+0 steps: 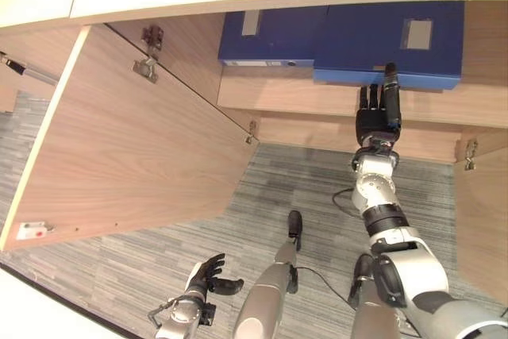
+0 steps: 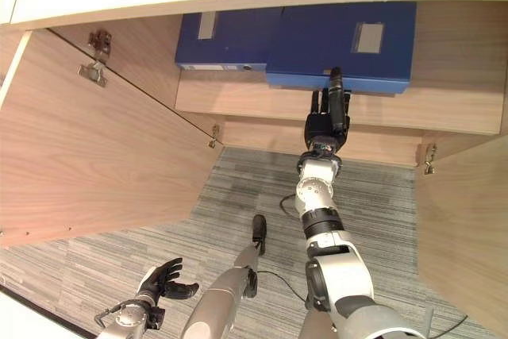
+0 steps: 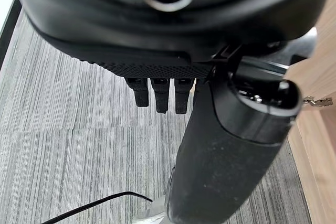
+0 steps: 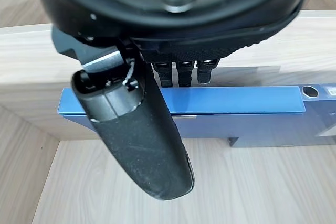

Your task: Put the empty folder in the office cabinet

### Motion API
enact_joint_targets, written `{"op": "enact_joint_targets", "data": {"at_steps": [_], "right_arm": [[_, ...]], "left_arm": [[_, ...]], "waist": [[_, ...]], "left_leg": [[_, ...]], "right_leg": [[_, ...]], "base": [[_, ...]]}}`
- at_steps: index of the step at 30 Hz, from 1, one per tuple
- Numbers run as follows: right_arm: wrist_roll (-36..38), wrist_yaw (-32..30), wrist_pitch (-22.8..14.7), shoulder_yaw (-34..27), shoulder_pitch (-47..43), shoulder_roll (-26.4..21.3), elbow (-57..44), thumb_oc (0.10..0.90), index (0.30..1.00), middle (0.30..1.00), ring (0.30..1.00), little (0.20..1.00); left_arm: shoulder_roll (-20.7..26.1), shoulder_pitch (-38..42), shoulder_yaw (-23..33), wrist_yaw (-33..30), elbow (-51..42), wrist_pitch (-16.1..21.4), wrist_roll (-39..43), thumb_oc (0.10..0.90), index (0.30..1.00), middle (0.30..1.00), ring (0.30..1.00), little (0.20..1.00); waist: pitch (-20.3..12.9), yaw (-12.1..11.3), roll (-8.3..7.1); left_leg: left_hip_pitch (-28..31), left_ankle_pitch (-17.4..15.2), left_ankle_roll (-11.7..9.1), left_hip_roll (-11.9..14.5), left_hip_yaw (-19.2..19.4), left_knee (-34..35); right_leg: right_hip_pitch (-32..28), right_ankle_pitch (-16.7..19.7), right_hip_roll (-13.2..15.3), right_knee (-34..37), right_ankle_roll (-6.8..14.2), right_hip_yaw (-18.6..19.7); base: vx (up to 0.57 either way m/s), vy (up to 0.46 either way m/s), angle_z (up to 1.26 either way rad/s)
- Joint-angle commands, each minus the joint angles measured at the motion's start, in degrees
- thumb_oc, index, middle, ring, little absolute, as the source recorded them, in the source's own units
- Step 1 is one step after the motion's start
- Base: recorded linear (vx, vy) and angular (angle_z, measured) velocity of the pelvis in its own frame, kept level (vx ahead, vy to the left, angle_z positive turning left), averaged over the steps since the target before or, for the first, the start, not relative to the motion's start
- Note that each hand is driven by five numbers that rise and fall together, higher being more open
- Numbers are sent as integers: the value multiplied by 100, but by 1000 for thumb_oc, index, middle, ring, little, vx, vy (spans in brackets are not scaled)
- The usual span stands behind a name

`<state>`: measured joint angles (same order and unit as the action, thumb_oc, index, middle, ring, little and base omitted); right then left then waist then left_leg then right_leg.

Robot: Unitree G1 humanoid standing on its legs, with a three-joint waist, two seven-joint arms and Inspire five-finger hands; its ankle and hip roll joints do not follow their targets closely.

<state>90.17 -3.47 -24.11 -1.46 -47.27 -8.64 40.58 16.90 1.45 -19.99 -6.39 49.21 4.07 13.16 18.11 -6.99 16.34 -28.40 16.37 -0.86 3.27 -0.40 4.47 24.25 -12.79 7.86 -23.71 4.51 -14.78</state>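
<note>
- Right hand (image 1: 378, 121) stretched forward on a straight arm to the front edge of the cabinet shelf (image 1: 278, 94), fingers straight and released, holding nothing, fingertips at or just short of the near spine of the blue folder (image 1: 397, 37); contact not readable.
- Blue folder lying flat on the shelf, its front edge set back slightly from the shelf lip.
- Second blue folder (image 1: 274, 35) flat beside it on the robot's left, the two touching or overlapping.
- Left hand (image 1: 208, 277) low over the grey carpet (image 1: 302, 188), fingers relaxed and spread, empty.
- Left cabinet door (image 1: 119, 140) swung wide open; right cabinet door (image 1: 482, 212) open too.
- Open carpet between the doors below the shelf.
</note>
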Motion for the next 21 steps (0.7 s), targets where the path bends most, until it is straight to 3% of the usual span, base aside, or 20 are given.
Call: {"op": "enact_joint_targets", "data": {"at_steps": [1,2,3,4,7,8,12,16,21], "right_arm": [[-834,434,417,733,-800,-882,-79,800,900,900,900,900],[-1697,329,1012,1068,-1064,-1552,531,800,900,900,900,900],[-2023,349,1290,1210,-1184,-1782,794,800,900,900,900,900],[-2021,359,1294,1212,-1201,-1789,811,800,900,900,900,900],[-2910,468,1902,1809,-1699,-2416,1761,800,900,900,900,900],[-3088,480,2015,1933,-1786,-2511,1968,800,900,900,900,900],[-3187,551,2207,2074,-2035,-2668,2540,800,900,900,900,900],[-3747,631,2541,2324,-2365,-2853,3334,800,900,900,900,900],[-4431,822,2695,2687,-2425,-2907,3422,800,900,900,900,900]], "left_arm": [[368,338,73,-57,442,9,4,800,900,900,900,900],[467,356,57,85,485,5,125,800,900,900,900,900],[494,368,53,153,532,11,195,800,900,900,900,900],[490,376,54,154,535,13,197,800,900,900,900,900],[526,358,-16,269,691,49,286,800,900,900,900,900],[543,349,-32,280,692,65,289,800,900,900,900,900],[550,362,-72,286,698,100,351,800,900,900,900,900],[592,397,-165,302,642,104,424,800,900,900,900,900],[635,382,-174,338,566,101,383,800,900,900,900,900]], "waist": [[47,-27,-336],[56,-16,-399],[60,-9,-425],[65,-10,-421],[91,24,-512],[71,24,-531],[146,34,-528],[156,3,-501],[213,2,-460]], "left_leg": [[975,-1086,-294,-284,396,53],[954,-1079,-298,-271,411,53],[944,-1081,-298,-267,419,53],[943,-1082,-297,-266,420,53],[910,-1076,-283,-241,452,53],[965,-1204,-313,-237,423,53],[885,-1058,-280,-233,488,53],[922,-1163,-318,-245,440,53],[941,-1135,-321,-239,429,53]], "right_leg": [[-190,1103,-126,1856,-56,168],[-164,1118,-122,1844,-53,157],[-150,1126,-128,1842,-50,165],[-148,1126,-128,1841,-50,166],[-95,1183,-155,1873,-40,211],[-146,1049,-169,1879,-4,283],[-66,1223,-169,1895,-34,256],[-113,1105,-183,1910,10,316],[-77,1051,-173,1789,-7,308]], "base": [[-21,-25,-5],[-24,-33,-5],[0,0,0],[0,0,0],[23,-7,-1],[0,0,0],[-14,-2,-3],[14,-7,-2],[-1,-19,4]]}}
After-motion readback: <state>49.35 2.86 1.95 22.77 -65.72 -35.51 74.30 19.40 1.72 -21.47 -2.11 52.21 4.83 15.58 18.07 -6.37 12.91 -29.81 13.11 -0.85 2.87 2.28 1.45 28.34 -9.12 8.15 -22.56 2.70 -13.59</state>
